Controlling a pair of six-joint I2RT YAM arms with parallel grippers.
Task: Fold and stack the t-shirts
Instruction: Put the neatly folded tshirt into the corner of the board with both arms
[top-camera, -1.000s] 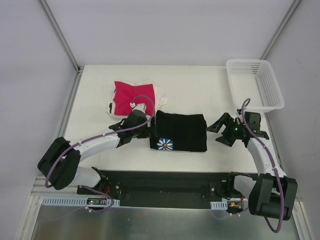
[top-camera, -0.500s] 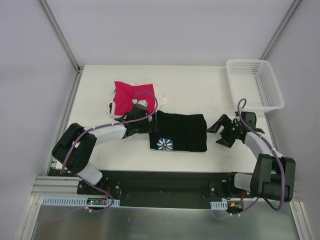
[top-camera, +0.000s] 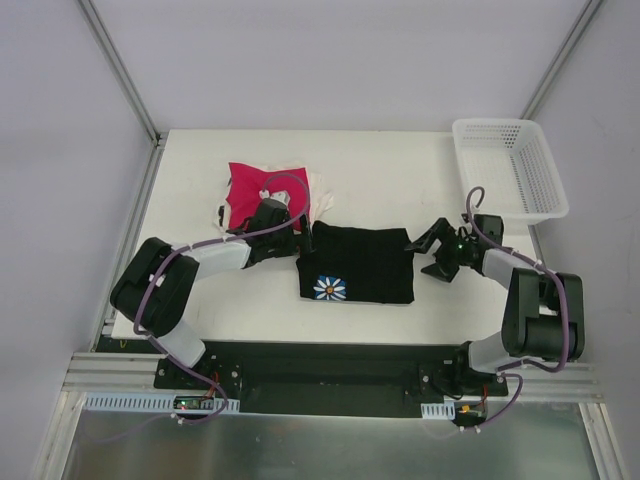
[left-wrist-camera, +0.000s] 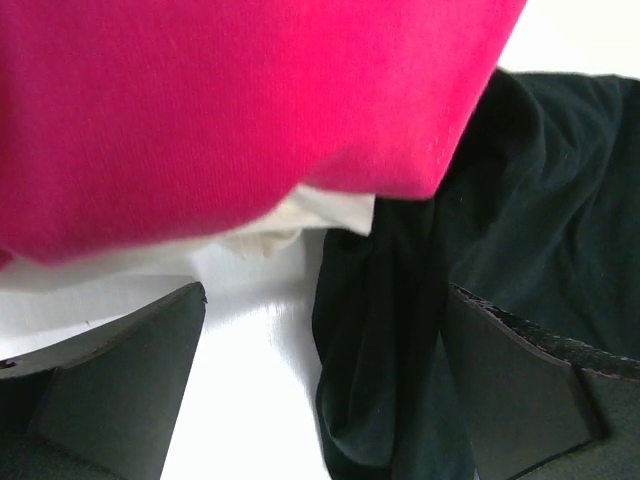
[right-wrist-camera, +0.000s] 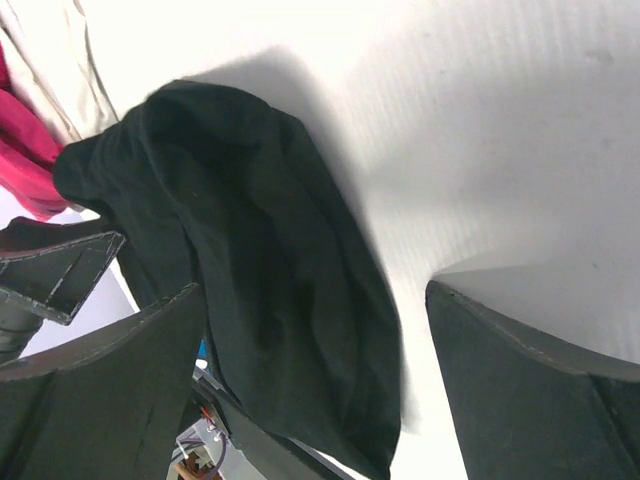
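folded black daisy t-shirt (top-camera: 360, 262) lies mid worktop (top-camera: 400, 170), print at its 7 o'clock corner. left claw (top-camera: 300, 240) is spread wide at the tee's 9 o'clock edge, right claw (top-camera: 428, 252) spread wide at its 3 o'clock edge; neither pinches cloth yet. looks like pickup for stacking. to do it well: go low, catch all layers both sides, close together, lift level, set square on pink t-shirt (top-camera: 250, 190) w/ white t-shirt (top-camera: 318, 188) under it, at 10 o'clock. worktop matte white, plain grey walls; white mesh basket (top-camera: 553, 190) at 2 o'clock.
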